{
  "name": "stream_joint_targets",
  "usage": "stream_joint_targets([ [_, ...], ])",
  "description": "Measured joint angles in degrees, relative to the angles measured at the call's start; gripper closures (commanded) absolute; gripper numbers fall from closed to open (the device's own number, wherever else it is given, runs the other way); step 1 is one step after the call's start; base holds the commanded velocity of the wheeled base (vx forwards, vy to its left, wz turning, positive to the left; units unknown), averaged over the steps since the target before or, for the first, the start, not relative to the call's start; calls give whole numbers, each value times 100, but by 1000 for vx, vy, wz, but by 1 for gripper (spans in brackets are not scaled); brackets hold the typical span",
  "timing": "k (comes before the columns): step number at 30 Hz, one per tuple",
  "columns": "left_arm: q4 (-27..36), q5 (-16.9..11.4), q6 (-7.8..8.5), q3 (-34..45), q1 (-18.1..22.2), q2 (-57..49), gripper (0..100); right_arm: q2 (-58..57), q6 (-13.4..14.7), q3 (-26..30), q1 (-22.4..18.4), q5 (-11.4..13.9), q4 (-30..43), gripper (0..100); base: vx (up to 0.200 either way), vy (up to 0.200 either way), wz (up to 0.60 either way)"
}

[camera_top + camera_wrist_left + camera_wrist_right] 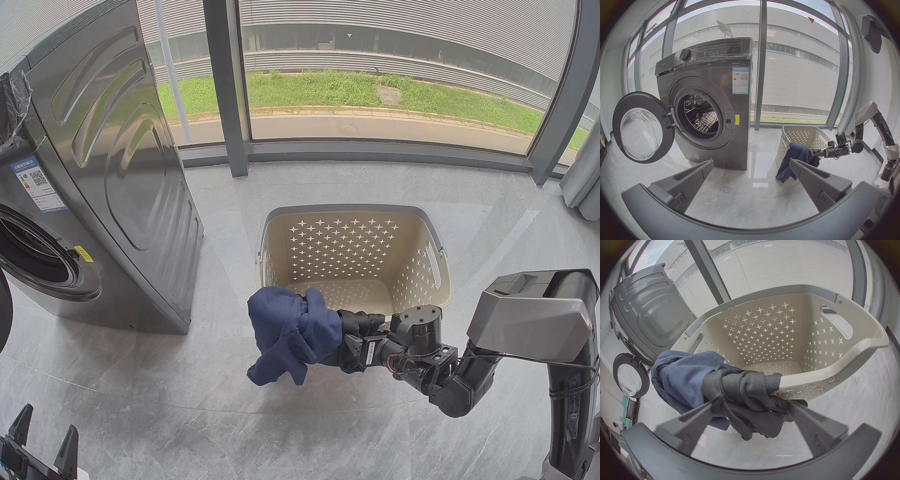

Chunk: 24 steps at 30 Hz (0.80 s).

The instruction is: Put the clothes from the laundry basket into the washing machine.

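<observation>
My right gripper [328, 340] is closing on a bundle of clothes, a blue garment [284, 334] wrapped with a dark grey one [750, 396]. The bundle hangs above the floor just outside the near left corner of the cream laundry basket [431, 265]. The basket's floor looks bare. The grey washing machine [112, 175] stands to the left with its round door [642, 126] swung open and its drum [700, 115] exposed. My left gripper [750, 170] stays low at the near left, open, holding nothing.
Tall windows [387, 69] run along the far side behind the basket. Bare grey floor [219, 387] lies between the basket and the machine. A grey curtain [584, 181] hangs at the far right.
</observation>
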Motion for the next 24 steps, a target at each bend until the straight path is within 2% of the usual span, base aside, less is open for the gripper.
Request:
stream_joint_targets([
  [14,0,-2,-2,0,-5,0,0,-112,44,177,93,-6,-35,100,0,0,0],
  [24,0,0,0,0,0,0,0,-1286,46,802,187,-22,-54,100,0,0,0],
])
